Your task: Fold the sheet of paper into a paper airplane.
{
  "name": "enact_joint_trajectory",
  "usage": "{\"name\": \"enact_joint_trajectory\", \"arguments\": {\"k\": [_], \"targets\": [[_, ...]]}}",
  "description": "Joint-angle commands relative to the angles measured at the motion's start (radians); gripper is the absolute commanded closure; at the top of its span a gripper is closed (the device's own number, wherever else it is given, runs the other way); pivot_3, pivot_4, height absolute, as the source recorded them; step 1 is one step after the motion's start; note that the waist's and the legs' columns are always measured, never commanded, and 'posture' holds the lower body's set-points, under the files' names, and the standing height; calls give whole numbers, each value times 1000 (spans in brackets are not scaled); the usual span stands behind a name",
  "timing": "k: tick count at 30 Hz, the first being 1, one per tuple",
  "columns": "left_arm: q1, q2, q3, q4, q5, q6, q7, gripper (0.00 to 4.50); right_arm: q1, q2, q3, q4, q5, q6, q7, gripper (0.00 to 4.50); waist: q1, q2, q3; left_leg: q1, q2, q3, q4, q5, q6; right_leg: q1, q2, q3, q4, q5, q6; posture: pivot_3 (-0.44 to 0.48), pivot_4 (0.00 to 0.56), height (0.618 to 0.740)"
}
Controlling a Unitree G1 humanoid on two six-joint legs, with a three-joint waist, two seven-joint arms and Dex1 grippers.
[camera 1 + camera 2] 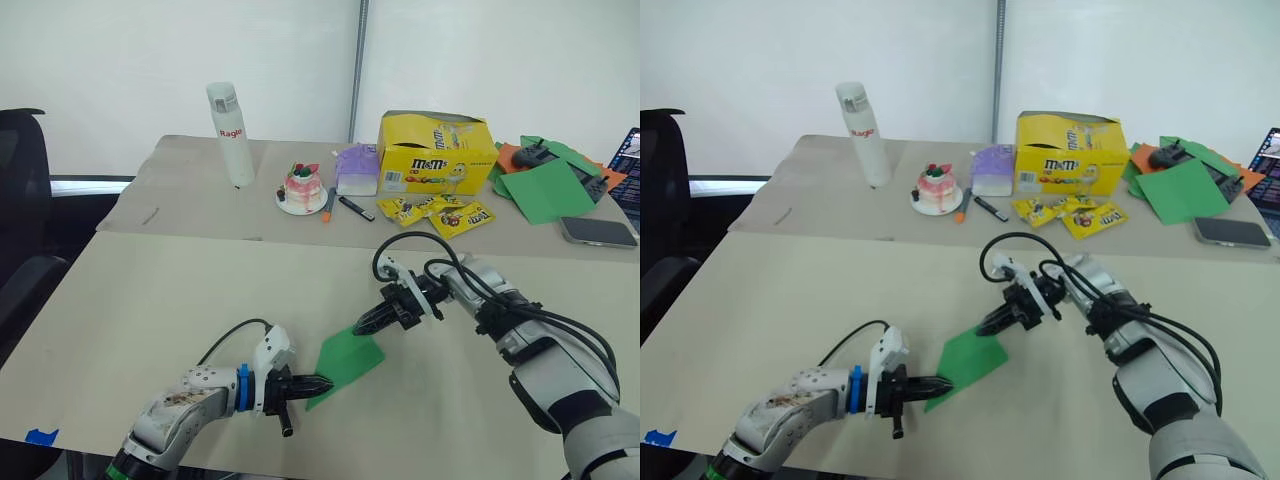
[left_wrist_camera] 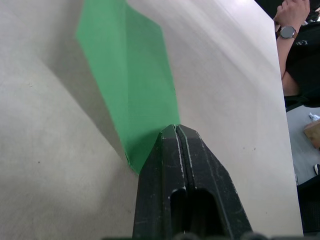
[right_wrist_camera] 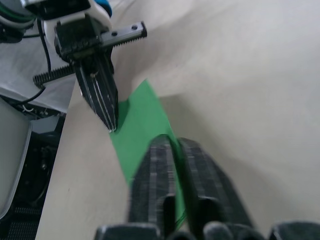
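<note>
**Paper pinched at both ends**

Your left tool (image 1: 318,384) is clamped on the near corner of the paper (image 1: 347,361), low over the desk (image 1: 150,320). Right tool (image 1: 362,324) pinches the far edge. It's thin and floppy, so grip at creases and don't pull hard. Left wrist view adds a person's hand (image 2: 292,12) with a watch.

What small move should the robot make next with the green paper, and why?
Probably lower the sheet of paper flat onto the table. The left gripper pinches its near corner and the right gripper its far corner, both shut on it, so it hangs between them and can't take a crease.
</note>
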Motion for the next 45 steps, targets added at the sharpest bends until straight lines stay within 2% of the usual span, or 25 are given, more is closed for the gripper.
{"name": "enact_joint_trajectory", "arguments": {"k": [1,7,10,14,18,24,31,33,39,45], "targets": [[-5,25,6,20,32,29,41,4500,17,-8,-26,-63,11,8,51,4470,0,0,0,0,0,0,0,-1,-1,0,0,0,0,0,0,0,150,722],[-47,94,3,5,42,22,-6,4500,82,-36,-133,-261,20,52,-22,4470,-4,-2,2,0,0,0,-1,-1,-3,-1,0,-1,1,0,0,0,150,722],[-84,82,61,-15,-31,41,-17,4500,150,-62,-205,-409,50,120,-92,4470,-2,-2,3,-1,1,0,-2,1,-1,-2,0,-2,1,0,0,0,150,722],[-179,53,183,-43,-202,142,-26,4500,276,-104,-298,-577,72,202,-205,4470,11,-5,5,-8,1,-1,-1,3,-2,-9,0,-4,1,0,1,0,150,722],[-236,78,192,-39,-220,171,-36,4500,363,-106,-364,-669,80,266,-323,4470,15,-5,5,-8,0,0,0,4,-1,-8,0,-3,1,1,1,0,150,722],[-285,79,194,-2,-216,167,-39,4500,456,-86,-449,-766,102,333,-474,4470,14,-7,6,-7,1,-1,0,6,1,-6,5,-3,2,1,2,0,150,722],[-305,94,121,40,-141,126,-61,4500,517,-31,-534,-819,113,384,-642,4470,16,-8,7,-5,0,0,1,6,2,-3,11,-3,1,2,3,0,150,722],[-316,82,117,65,-127,133,-40,4500,528,-27,-544,-840,124,399,-660,4470,16,-9,8,-5,0,0,1,6,2,-2,17,-3,1,3,5,0,150,722],[-331,45,100,106,-105,145,-14,4500,567,-32,-546,-910,167,432,-682,4470,21,-10,8,-5,1,0,2,6,2,-2,21,-3,0,3,5,0,150,722],[-332,21,143,55,-203,167,-63,4500,548,-17,-571,-891,183,422,-728,4470,20,-10,9,-5,1,0,2,6,2,-2,22,-4,1,3,6,0,150,722]]}}
